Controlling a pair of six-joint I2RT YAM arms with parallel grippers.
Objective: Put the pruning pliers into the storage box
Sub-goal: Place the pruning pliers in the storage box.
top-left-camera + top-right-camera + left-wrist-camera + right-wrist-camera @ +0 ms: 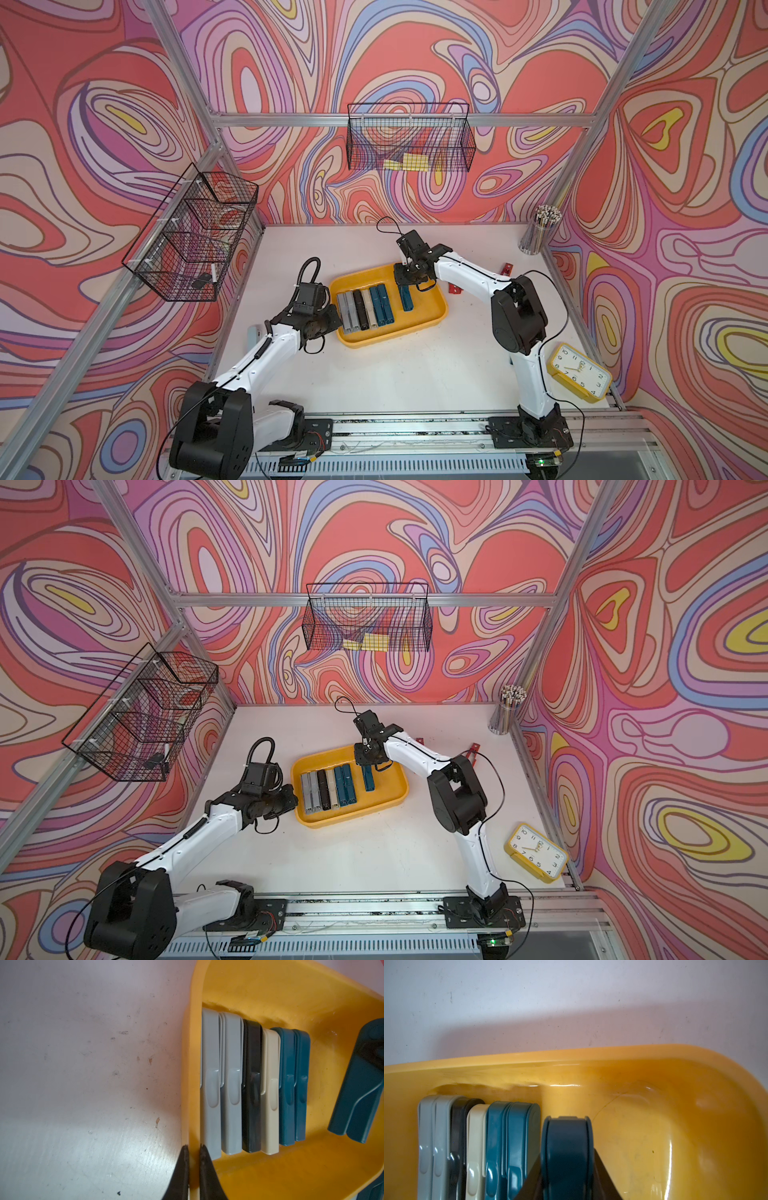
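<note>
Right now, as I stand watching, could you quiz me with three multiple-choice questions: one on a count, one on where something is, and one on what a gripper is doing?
1. How many make up the row of pliers lying side by side in the storage box?
A. three B. six C. nine

2. Where are the red pliers?
A. in the box B. stacked on the row C. on the table, outside the box

3. What is the right gripper doing?
A. shut on a teal pliers B. wide open, holding nothing C. shut on a red one

Answers:
1 B: two grey, one black, one beige, two teal.
2 C: they lie on the white surface beyond the right arm.
3 A: its wrist view shows a finger on each side of the teal bar.
</note>
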